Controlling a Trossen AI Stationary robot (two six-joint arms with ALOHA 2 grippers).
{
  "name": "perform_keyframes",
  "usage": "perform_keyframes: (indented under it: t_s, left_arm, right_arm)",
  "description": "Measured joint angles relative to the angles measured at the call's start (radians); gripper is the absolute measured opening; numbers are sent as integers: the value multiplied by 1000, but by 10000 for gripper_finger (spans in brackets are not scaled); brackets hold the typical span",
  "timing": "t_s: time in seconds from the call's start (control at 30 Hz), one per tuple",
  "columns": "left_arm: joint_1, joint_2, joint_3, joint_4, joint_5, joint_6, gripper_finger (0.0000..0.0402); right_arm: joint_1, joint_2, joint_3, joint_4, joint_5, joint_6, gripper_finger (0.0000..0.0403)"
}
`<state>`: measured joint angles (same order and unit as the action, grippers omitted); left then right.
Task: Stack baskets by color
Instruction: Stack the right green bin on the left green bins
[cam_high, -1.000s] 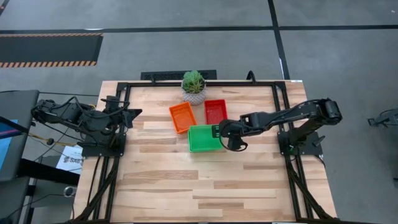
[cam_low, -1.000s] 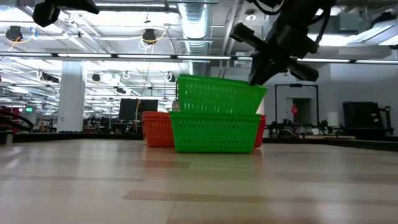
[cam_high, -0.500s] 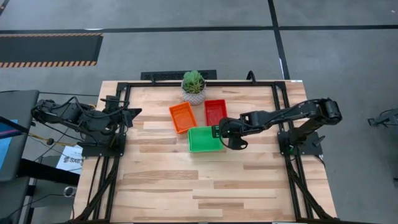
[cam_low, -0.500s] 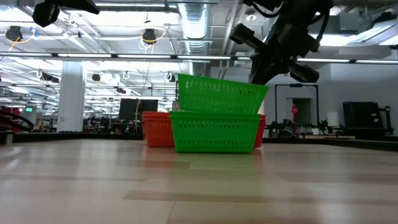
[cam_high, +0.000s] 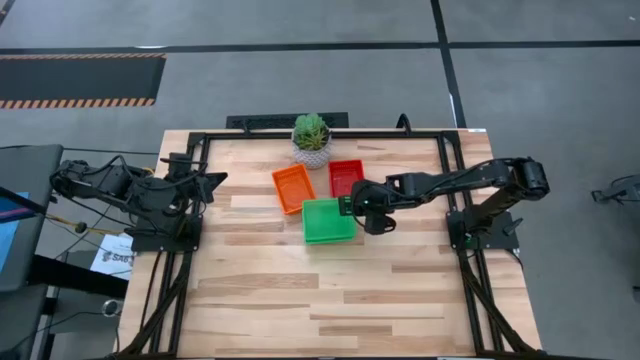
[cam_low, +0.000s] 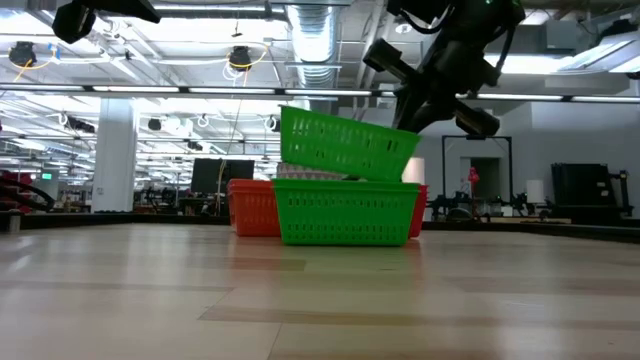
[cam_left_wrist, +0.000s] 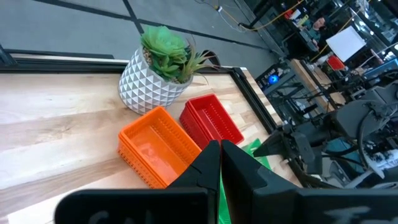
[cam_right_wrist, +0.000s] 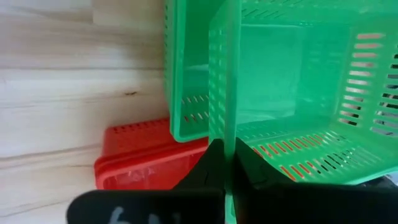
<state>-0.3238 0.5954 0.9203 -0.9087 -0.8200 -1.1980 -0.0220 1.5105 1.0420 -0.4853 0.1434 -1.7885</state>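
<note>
Two green baskets sit at the table's middle. The lower one (cam_low: 345, 212) stands on the table. The upper one (cam_low: 345, 145) hangs tilted over it, with my right gripper (cam_right_wrist: 227, 165) shut on it, reaching in from the table's right (cam_high: 353, 207). Behind them, an orange stack of baskets (cam_high: 293, 188) and a red stack of baskets (cam_high: 346, 178) stand on the table. My left gripper (cam_left_wrist: 219, 163) is shut and holds nothing, raised at the table's left edge (cam_high: 213, 181). My right gripper pinches the upper green basket's right-hand short wall (cam_right_wrist: 225, 121) at its rim, one finger inside the basket and one outside. The fingers slant down from the table's right. The basket tilts: its held end sits low over the lower basket's rim (cam_low: 405, 180), its free end (cam_low: 290, 135) higher and clear.
A green plant in a white pot (cam_high: 312, 140) stands at the far edge, just behind the orange and red baskets. A black frame (cam_high: 200, 150) runs round the tabletop. The near half of the wooden table (cam_high: 320, 300) is bare.
The upper green basket has tipped in my right gripper's hold. Its free left end has risen and swung a little left, opening a gap above the lower basket, while the held end stays low by the lower rim.
</note>
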Motion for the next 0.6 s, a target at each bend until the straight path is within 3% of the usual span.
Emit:
perform_keyframes:
  t_s: [0.6]
  left_arm:
    - [0,0,0,0,0,-3,0]
  right_arm:
    - [9,114,0,43,16,0,28]
